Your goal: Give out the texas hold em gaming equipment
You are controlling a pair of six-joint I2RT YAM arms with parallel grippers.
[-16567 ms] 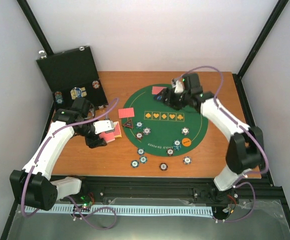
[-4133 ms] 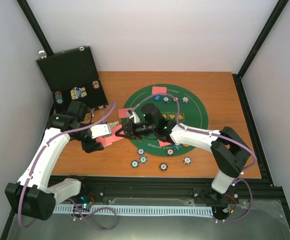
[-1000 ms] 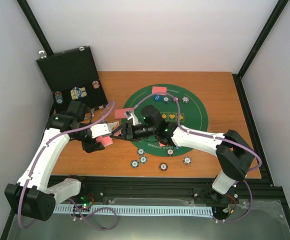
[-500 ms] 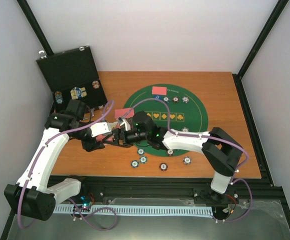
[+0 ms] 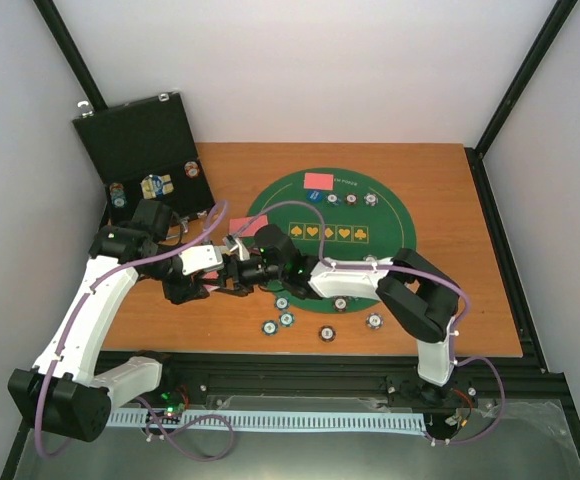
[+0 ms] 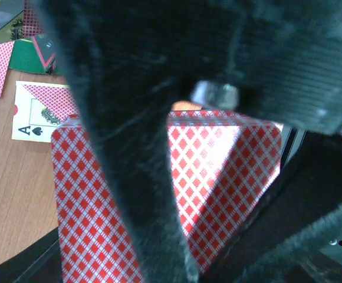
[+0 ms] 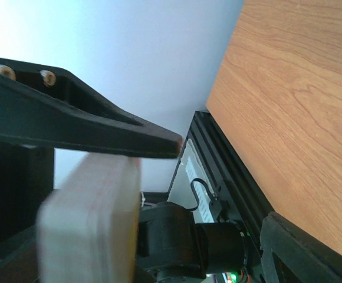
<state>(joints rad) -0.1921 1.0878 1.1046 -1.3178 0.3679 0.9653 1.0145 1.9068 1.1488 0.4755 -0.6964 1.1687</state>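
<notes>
My left gripper [image 5: 213, 268] hangs over the wood left of the green mat, shut on a deck of red-backed playing cards [image 6: 230, 165]. My right gripper [image 5: 233, 270] reaches in from the right with its jaws open. One black finger [image 6: 130, 177] lies across the deck's back. In the right wrist view the upper finger [image 7: 100, 127] sits just above the deck's pale edge [image 7: 88, 224]. Single red-backed cards lie at the mat's far edge [image 5: 317, 181] and left edge [image 5: 240, 224]. Poker chips [image 5: 351, 200] sit near the far card, and several more [image 5: 286, 319] lie near the front.
The round green felt mat [image 5: 380, 250] fills the table's middle. The black hinged case [image 5: 135, 140] stands open at the back left with chips [image 5: 151, 186] inside. A face-up ace of spades [image 6: 29, 118] and a black red-edged triangle marker [image 6: 44, 50] lie beyond the deck.
The right gripper has slid left off the mat until a finger lies on the deck in the left gripper. The left arm has barely moved.
</notes>
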